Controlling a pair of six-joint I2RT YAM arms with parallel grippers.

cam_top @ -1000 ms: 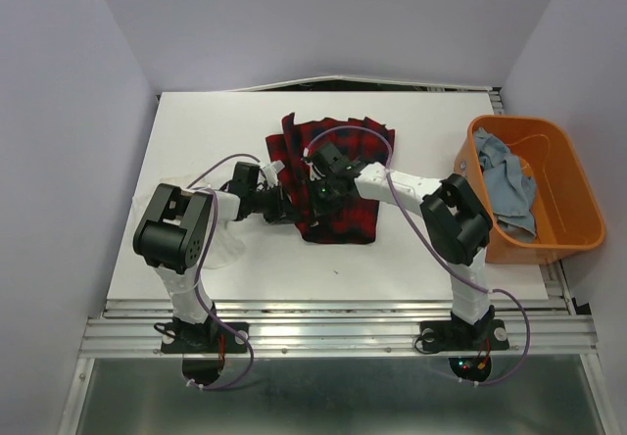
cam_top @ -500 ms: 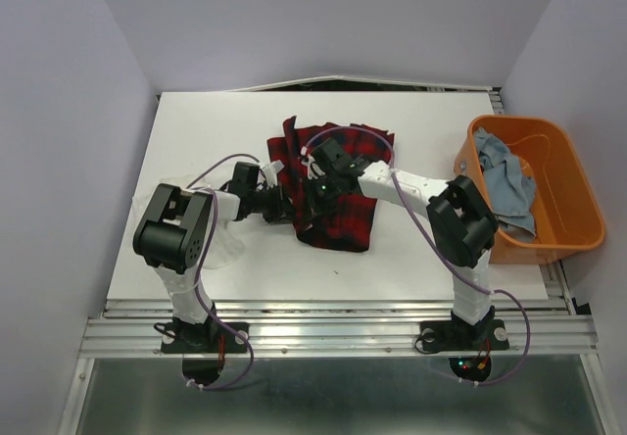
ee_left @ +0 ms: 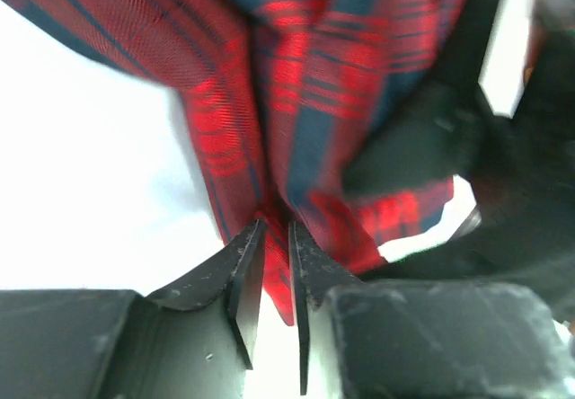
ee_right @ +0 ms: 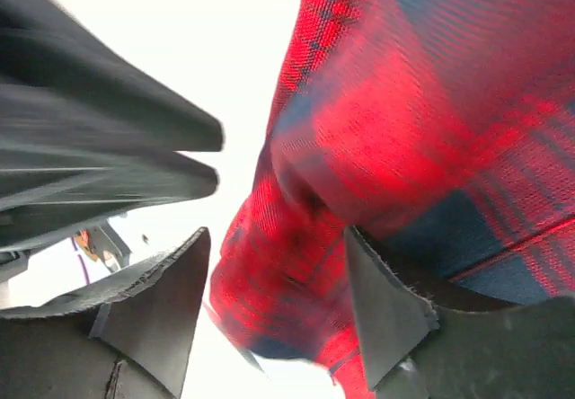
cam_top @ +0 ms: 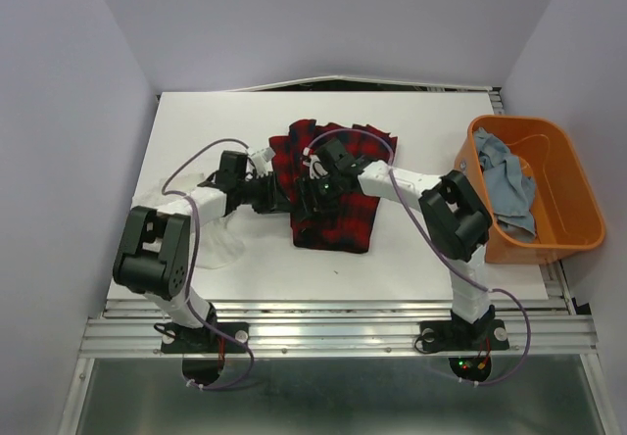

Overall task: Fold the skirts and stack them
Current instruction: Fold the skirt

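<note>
The red-and-black plaid skirt (cam_top: pixel 338 215) lies folded at the middle of the table. Both grippers meet at its left edge. My left gripper (cam_top: pixel 282 198) comes in from the left; in the left wrist view its jaws (ee_left: pixel 275 228) stand a narrow gap apart with a fold of the plaid skirt (ee_left: pixel 305 102) between them. My right gripper (cam_top: pixel 312 198) reaches over from the right and is open wide (ee_right: pixel 277 237), a bunched edge of plaid (ee_right: pixel 404 102) loose between its fingers. A thin white skirt (cam_top: pixel 217 244) lies under the left arm. The light blue denim skirt (cam_top: pixel 505 182) sits in the tub.
An orange plastic tub (cam_top: pixel 580 195) stands at the table's right edge, beside the right arm's elbow. Purple-grey walls close in the table on the left, back and right. Metal rails run along the near edge (cam_top: pixel 333 329).
Both grippers have opened on the plaid skirt's left edge, the right one wide, the left one slightly. The left arm's elbow swung out to the left. The skirt's near edge shifted a little left.
</note>
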